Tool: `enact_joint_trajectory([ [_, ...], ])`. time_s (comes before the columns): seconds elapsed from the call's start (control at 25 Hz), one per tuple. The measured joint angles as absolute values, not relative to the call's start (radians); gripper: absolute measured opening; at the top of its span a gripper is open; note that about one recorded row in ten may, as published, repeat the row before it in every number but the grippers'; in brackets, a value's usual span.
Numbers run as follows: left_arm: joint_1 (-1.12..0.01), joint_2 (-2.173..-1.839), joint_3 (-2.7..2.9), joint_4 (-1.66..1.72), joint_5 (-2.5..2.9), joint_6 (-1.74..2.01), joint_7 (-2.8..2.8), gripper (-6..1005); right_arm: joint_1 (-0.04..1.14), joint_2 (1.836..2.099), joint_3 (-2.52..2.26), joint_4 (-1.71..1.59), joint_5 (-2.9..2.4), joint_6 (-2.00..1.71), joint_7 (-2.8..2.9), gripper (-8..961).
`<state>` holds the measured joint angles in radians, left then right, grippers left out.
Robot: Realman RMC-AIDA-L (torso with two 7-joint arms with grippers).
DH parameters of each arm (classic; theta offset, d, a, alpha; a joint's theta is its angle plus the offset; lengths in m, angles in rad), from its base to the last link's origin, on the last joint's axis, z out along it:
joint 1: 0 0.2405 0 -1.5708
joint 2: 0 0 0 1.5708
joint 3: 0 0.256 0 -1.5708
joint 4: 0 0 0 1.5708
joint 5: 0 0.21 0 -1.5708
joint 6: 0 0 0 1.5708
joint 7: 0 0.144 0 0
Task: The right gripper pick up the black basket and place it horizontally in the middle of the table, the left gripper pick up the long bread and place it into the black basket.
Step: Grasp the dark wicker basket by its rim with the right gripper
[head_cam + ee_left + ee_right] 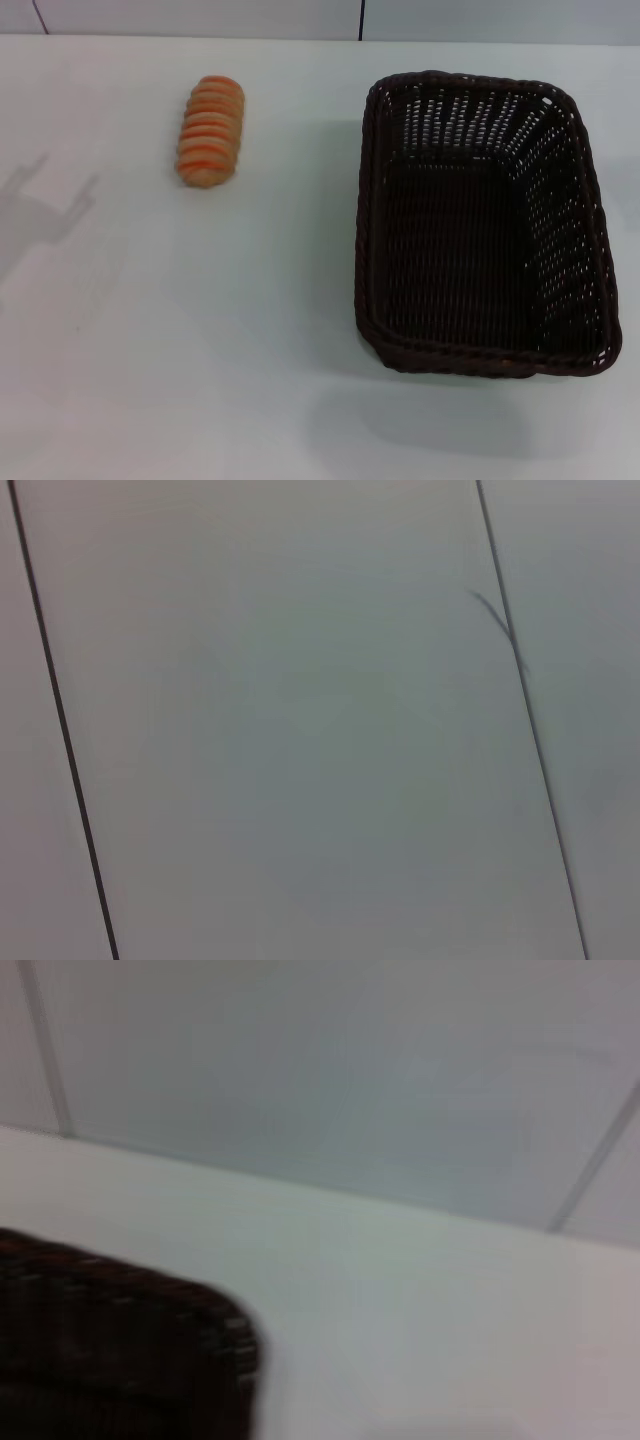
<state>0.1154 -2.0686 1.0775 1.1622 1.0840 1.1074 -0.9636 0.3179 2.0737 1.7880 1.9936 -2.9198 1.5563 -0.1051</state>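
The black basket (480, 225) stands on the right half of the white table (200, 330), its long side running away from me; it is empty. A corner of it shows in the right wrist view (120, 1350). The long bread (211, 131) lies at the far left of the table, lengthwise away from me, well apart from the basket. Neither gripper shows in any view; only an arm's shadow (40, 215) falls on the table at the left edge.
A grey panelled wall (320, 18) with dark seams runs behind the table's far edge; the left wrist view shows only such panels (300, 730). White tabletop lies between the bread and the basket and in front of both.
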Motion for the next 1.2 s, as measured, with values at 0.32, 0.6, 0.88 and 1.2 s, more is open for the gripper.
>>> enact_joint_trajectory([
  [0.32, 0.088, -2.066, 1.068, 1.099, 1.084, 1.104, -0.935, 747, 0.402, 2.071, 1.664, 1.92, -2.921, 1.632, 0.084, 578],
  [0.6, 0.088, -2.065, 1.048, 1.085, 1.08, 1.119, -0.91, 747, 0.394, 2.071, 1.591, 1.953, -2.922, 1.643, 0.174, 577],
  [0.88, 0.087, -2.065, 1.026, 1.082, 1.077, 1.151, -0.913, 746, 0.351, 2.071, 1.536, 1.96, -2.922, 1.61, 0.218, 576],
  [1.2, 0.086, -2.055, 1.029, 1.08, 1.077, 1.157, -0.915, 745, 0.286, 2.073, 1.493, 1.954, -2.921, 1.544, 0.235, 575],
])
